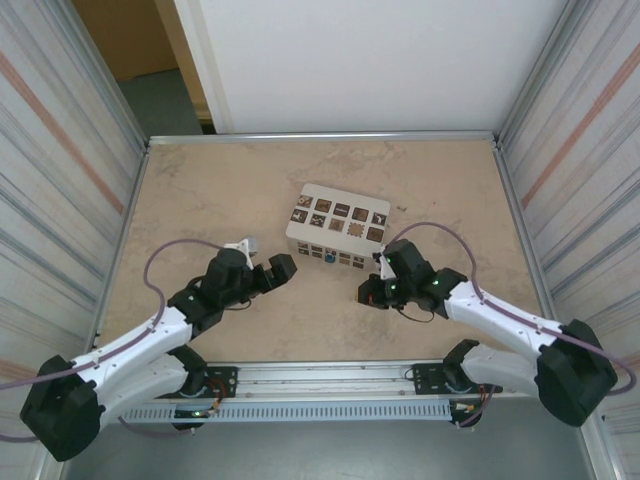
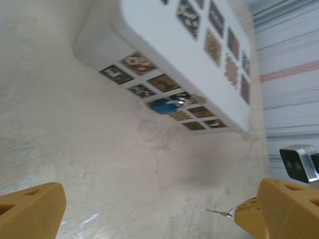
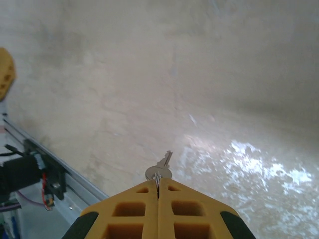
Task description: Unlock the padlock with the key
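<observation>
Right gripper: I am pressing its yellow fingers flat together and pinching the key by its round silver head, with the blade sticking out past the fingertips over the bare tabletop. Left gripper: I am holding it spread wide, nothing between its fingers, hovering low over the tabletop and facing my right gripper across a gap. Key, seen from the left wrist: it is showing as a thin silver tip poking out of my right gripper's yellow finger, just beside my left gripper's right-hand finger. Padlock: small and teal-blue, it is hanging by its shackle from the latch ahead of my left gripper, on the patterned side wall of the white box; from above the padlock is sitting between my two grippers and a little beyond them, nearer to the right gripper than to the left gripper, touching neither. White box: it is resting beyond both grippers, brown patterned squares showing on its top and side.
</observation>
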